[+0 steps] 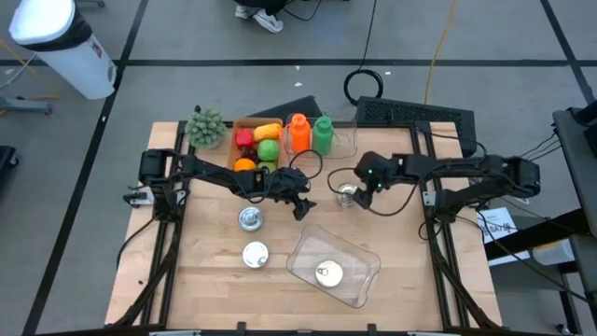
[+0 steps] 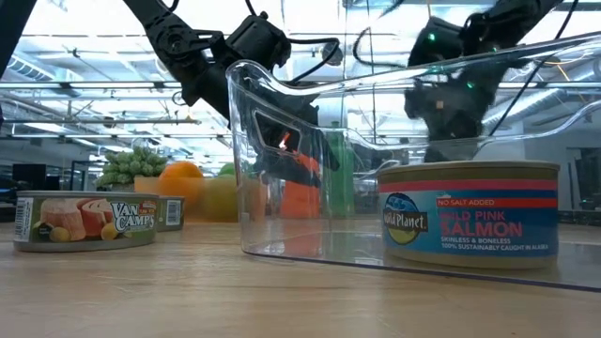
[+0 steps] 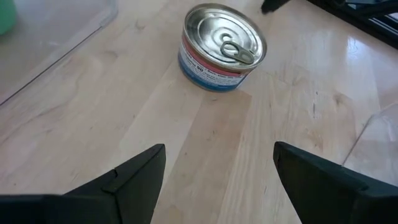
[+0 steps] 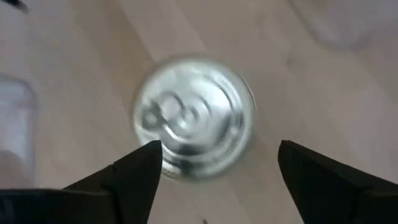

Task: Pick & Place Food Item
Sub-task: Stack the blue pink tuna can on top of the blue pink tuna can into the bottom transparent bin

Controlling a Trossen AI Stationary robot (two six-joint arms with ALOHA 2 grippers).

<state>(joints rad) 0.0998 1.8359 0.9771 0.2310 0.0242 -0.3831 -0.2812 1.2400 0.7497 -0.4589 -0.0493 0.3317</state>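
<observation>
Right gripper's (image 4: 214, 165) spread fingers (image 4: 130, 177) hover over the can (image 4: 194, 118), empty.

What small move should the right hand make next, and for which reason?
Probably lower straight down and close. The right hand hovers open above a can standing upright on the table, its fingers apart on either side. One can already lies in the clear bin.

The table (image 1: 215, 280) is pale matt wood with visible grain. Just ahead of the right gripper (image 4: 217, 165), the can (image 4: 194, 118) has a shiny metal lid. The bin (image 1: 359, 280) is clear glossy plastic.
</observation>
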